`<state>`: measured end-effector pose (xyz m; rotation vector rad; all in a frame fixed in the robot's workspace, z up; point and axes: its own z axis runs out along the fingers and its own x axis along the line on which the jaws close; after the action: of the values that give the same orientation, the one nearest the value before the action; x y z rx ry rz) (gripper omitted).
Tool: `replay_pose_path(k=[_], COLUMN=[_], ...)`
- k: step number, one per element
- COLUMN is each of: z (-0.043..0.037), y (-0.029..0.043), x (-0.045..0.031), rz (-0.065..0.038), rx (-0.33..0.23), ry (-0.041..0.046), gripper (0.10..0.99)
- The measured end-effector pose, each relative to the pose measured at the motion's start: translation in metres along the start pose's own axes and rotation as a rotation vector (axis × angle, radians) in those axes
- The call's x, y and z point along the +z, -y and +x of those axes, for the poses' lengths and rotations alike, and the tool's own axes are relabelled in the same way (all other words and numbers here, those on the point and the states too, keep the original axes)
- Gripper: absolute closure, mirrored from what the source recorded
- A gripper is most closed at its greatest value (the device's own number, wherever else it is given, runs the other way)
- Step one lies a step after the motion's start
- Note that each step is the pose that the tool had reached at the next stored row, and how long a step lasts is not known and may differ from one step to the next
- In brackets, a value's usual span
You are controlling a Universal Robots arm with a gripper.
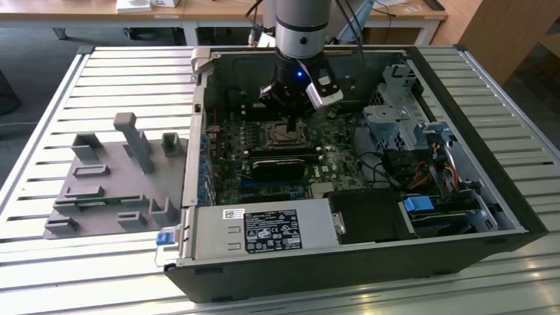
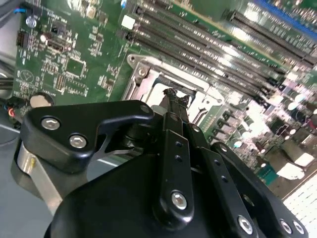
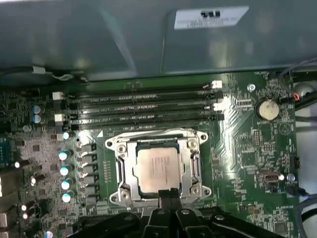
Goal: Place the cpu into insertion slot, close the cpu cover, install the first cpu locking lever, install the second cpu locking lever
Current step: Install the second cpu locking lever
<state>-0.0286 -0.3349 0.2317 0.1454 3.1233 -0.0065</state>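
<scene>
The cpu (image 3: 157,166), a silvery-grey square chip, lies flat in the socket on the green motherboard. The cpu cover (image 3: 192,157), a thin silvery frame, lies down around it, and the chip shows through its window. My gripper (image 3: 168,194) is shut with nothing between its thin black fingers. Its tips hover at one edge of the socket, beside the cover's rim. The second wrist view has the gripper (image 2: 173,95) pointing down at the socket frame (image 2: 148,79). From outside, the gripper (image 1: 289,125) hangs over the socket (image 1: 282,136) inside the open computer case. I cannot tell how the locking levers stand.
Memory slots (image 3: 143,106) run along one side of the socket, and a row of capacitors (image 3: 64,171) along another. A black memory module stands just in front of the socket. The power supply (image 1: 262,230), drive cage (image 1: 394,125) and case walls close in. A grey fixture tray (image 1: 114,184) lies on the exterior view's left.
</scene>
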Motion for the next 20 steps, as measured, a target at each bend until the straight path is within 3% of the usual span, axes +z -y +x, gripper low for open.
replay_pose_path(k=[4, 14, 20], z=[-0.0009, -0.0003, 0.0100], y=[0.0097, 0.0217, 0.0249], x=[0.0006, 0.0007, 0.0011], rz=[0.000, 0.000, 0.000], rx=[0.000, -0.009, -0.009], ry=[0.0000, 0.0001, 0.0002], gripper=[0.980, 0.980, 0.980])
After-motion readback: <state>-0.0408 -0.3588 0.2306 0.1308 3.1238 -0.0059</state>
